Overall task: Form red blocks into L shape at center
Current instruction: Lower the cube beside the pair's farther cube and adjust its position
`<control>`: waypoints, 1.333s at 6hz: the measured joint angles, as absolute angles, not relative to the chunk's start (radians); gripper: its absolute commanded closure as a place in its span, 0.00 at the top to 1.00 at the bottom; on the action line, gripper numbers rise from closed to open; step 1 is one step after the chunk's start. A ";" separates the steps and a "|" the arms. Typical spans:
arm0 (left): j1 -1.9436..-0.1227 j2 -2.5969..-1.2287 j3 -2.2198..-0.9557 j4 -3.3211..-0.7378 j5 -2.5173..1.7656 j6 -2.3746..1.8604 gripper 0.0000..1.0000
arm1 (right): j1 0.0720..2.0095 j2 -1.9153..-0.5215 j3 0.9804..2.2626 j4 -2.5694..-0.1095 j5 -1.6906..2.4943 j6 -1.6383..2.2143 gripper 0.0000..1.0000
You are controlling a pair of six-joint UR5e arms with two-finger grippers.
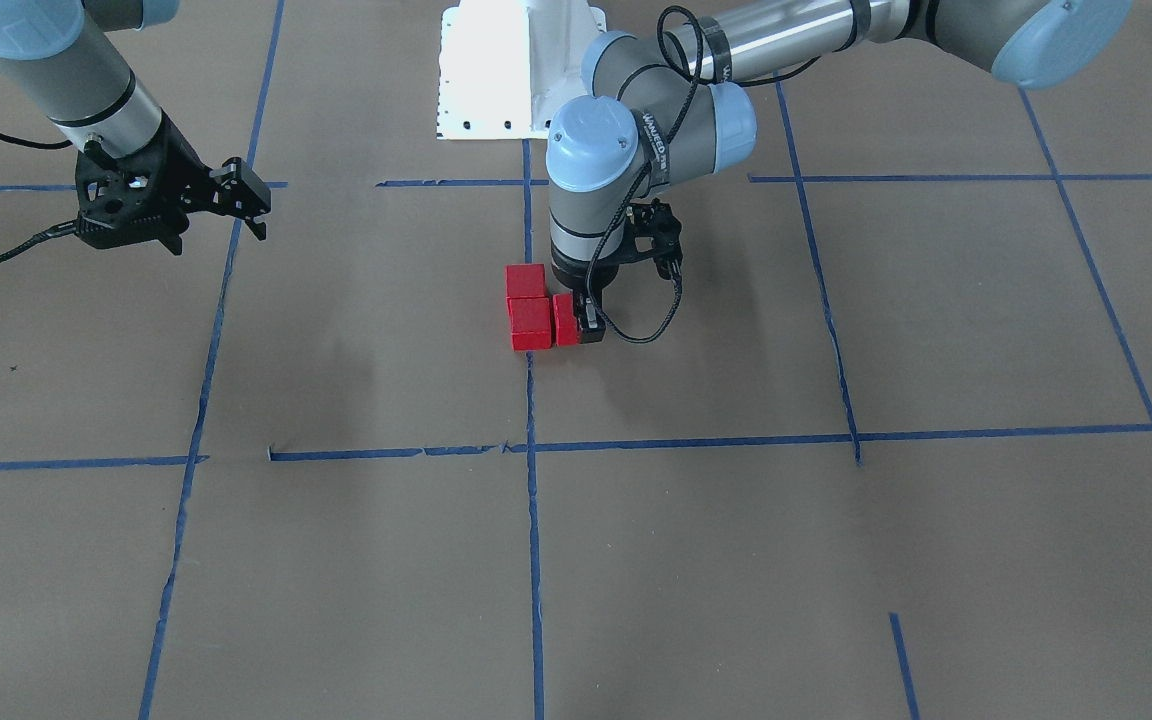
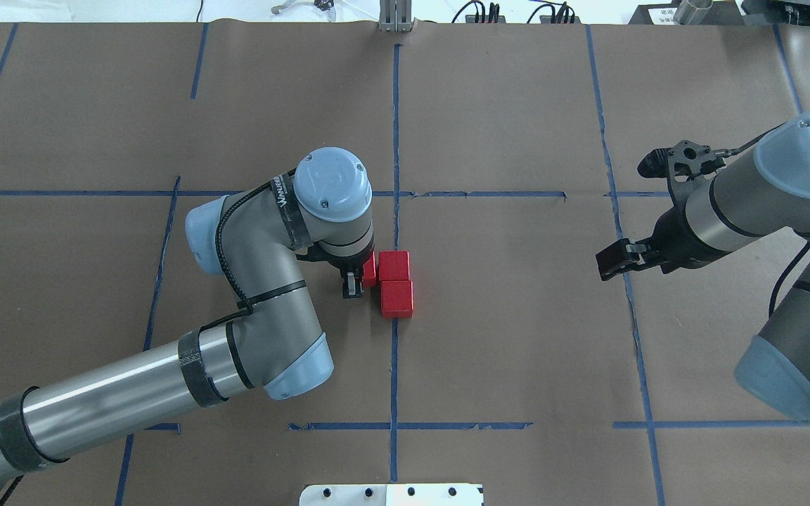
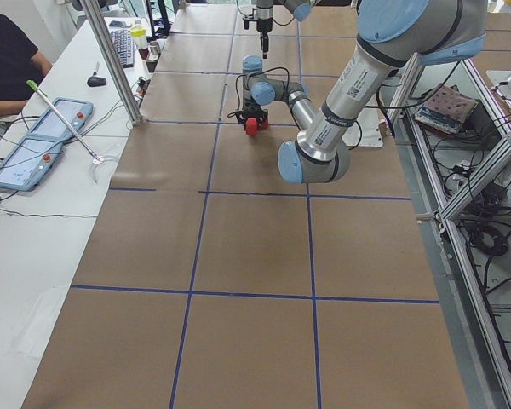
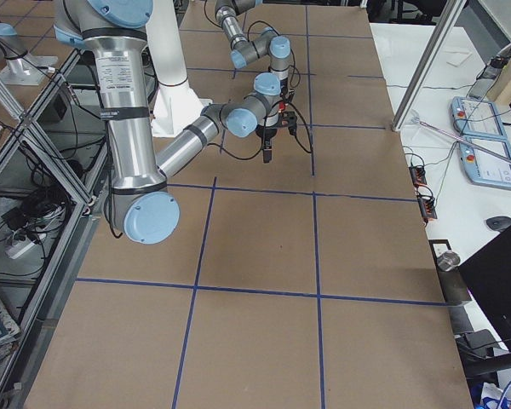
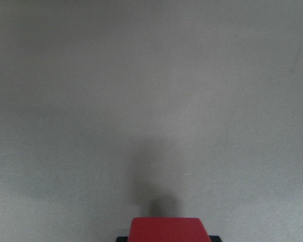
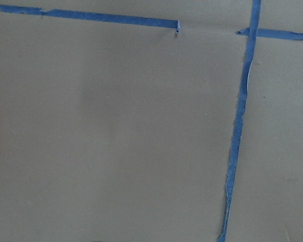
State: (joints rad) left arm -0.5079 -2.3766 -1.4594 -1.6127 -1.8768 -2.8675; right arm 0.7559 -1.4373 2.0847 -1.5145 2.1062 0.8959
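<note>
Two red blocks (image 2: 394, 266) (image 2: 396, 298) lie touching in a column on the vertical tape line of the center cell (image 2: 489, 316). They also show in the front view (image 1: 530, 324) (image 1: 525, 280). My left gripper (image 2: 363, 275) is shut on the third red block (image 1: 566, 320) and holds it low, right beside the far block of the column. The left wrist view shows this block's top (image 5: 166, 229) at the bottom edge. My right gripper (image 2: 614, 258) is open and empty, raised near the cell's right tape line, well away from the blocks.
The white robot base plate (image 2: 391, 494) sits at the table's near edge. Blue tape lines divide the brown paper. In the left side view an operator sits by a white side table with control pendants (image 3: 34, 145) and a metal post (image 3: 111, 60).
</note>
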 measured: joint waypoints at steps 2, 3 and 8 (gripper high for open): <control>-0.507 -2.386 -1.447 -1.620 -1.877 -2.863 0.02 | 0.756 -1.437 2.085 -1.515 2.106 0.896 1.00; -0.506 -2.389 -1.442 -1.621 -1.877 -2.860 0.04 | 0.756 -1.437 2.086 -1.515 2.106 0.896 1.00; -0.505 -2.393 -1.437 -1.621 -1.878 -2.850 1.00 | 0.756 -1.437 2.087 -1.515 2.109 0.896 1.00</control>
